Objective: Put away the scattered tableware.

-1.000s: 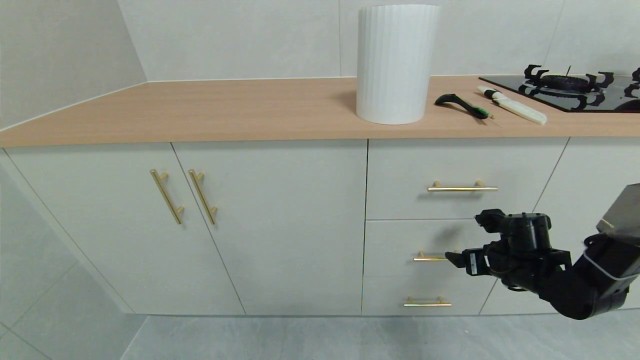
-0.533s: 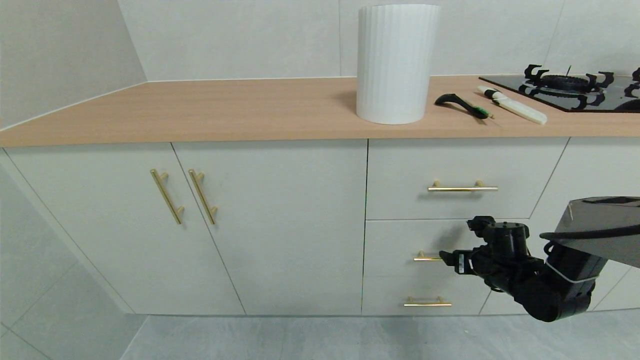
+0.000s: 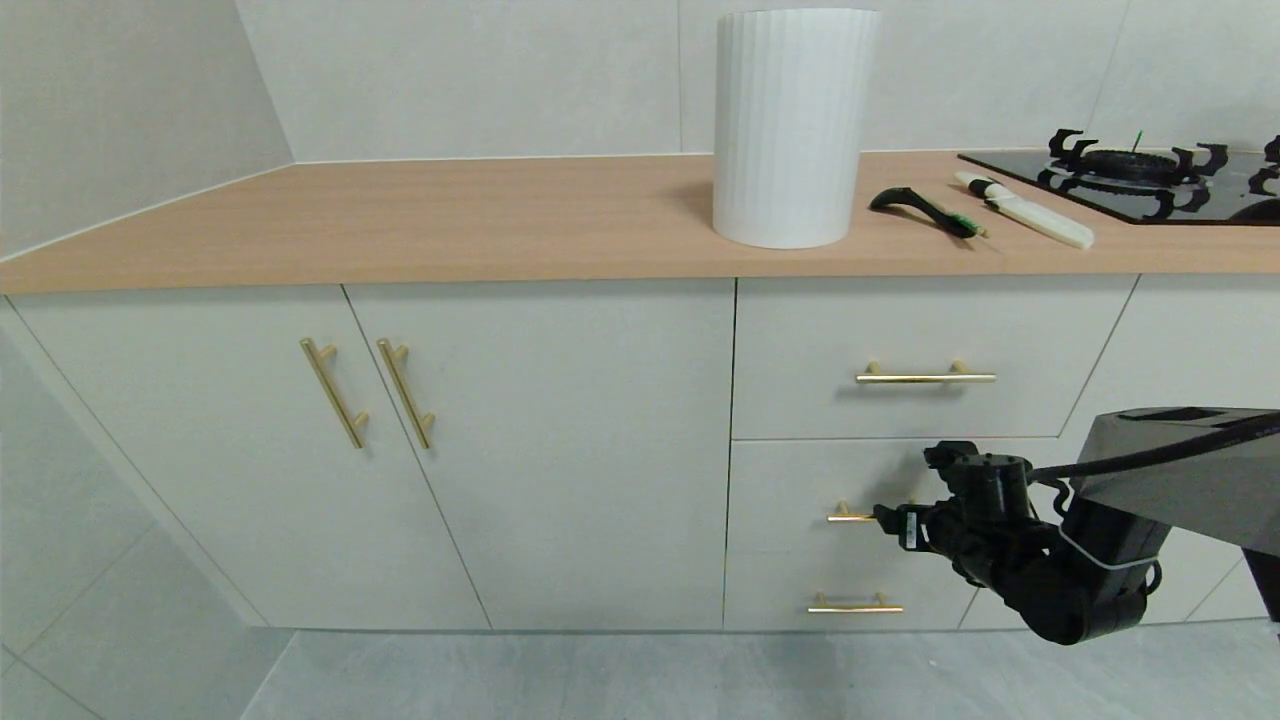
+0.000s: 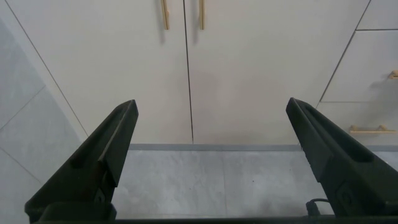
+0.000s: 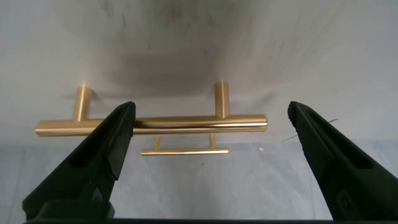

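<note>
Left wrist view puts the left end effector (image 4: 210, 107) in front of you with its fingers spread wide and nothing between them, facing the foot of the double cabinet doors (image 4: 249, 68) and the grey floor (image 4: 205, 180).

On the head view, the two doors (image 3: 540, 450) sit at the left under the wooden tabletop (image 3: 450, 220), their gold handles side by side. Farther right, a tall white ribbed container (image 3: 795, 130) stands upright on the tabletop. Just to its right lies the black peeler (image 3: 925, 212), and beside that, not touching it, the white knife (image 3: 1025, 212); both lie flat. Beyond them at the far right is the black stove (image 3: 1130, 185).

Below these, three drawers are stacked, all closed. The right end effector (image 3: 885, 518) is at the right end of the middle drawer handle (image 3: 850, 516). On the right wrist view its fingers (image 5: 93, 162) stand wide apart, holding nothing, with that handle (image 5: 151, 126) just ahead of them; you cannot tell whether they touch it.
</note>
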